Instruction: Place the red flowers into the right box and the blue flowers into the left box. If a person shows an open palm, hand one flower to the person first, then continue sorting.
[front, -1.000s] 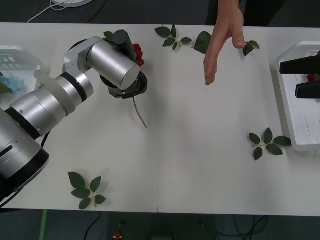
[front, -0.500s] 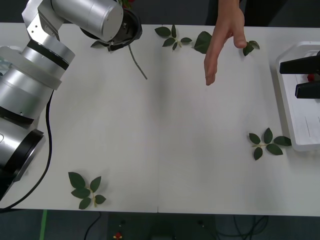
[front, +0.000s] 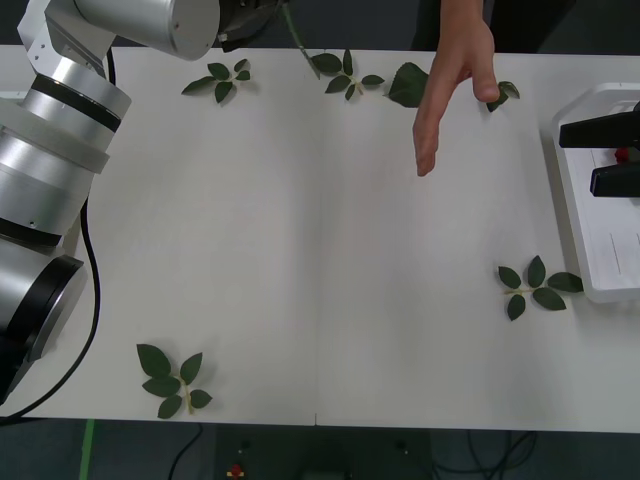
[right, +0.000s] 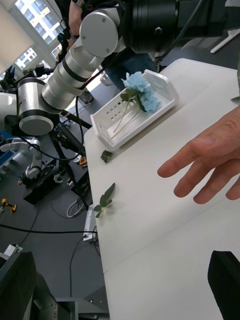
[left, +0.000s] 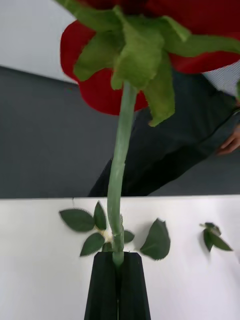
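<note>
**Rose raised at the far edge, open palm over the tabletop**

Taking the bare open hand (front: 448, 85) as landmark: nearest the robot, well short of the hand on the white tabletop (front: 320, 290), a loose green leaf sprig (front: 170, 380) lies to the left and another sprig (front: 535, 285) to the right. Right of the hand sits the shallow white plastic right box (front: 600, 200); the black right tool (right: 125, 285) hangs over it, fingers spread apart and holding nothing. Left of the hand and past the far table edge, the left tool (left: 118, 285) is clenched on the thin green stem of a deep-red artificial rose (left: 145, 55), the bloom standing above the fingers. Far off to the left of the hand, the white left box (right: 137, 112) holds pale-blue hydrangea clusters (right: 141, 92). More leaf sprigs (front: 345, 72) lie along the far edge beside the hand.
</note>
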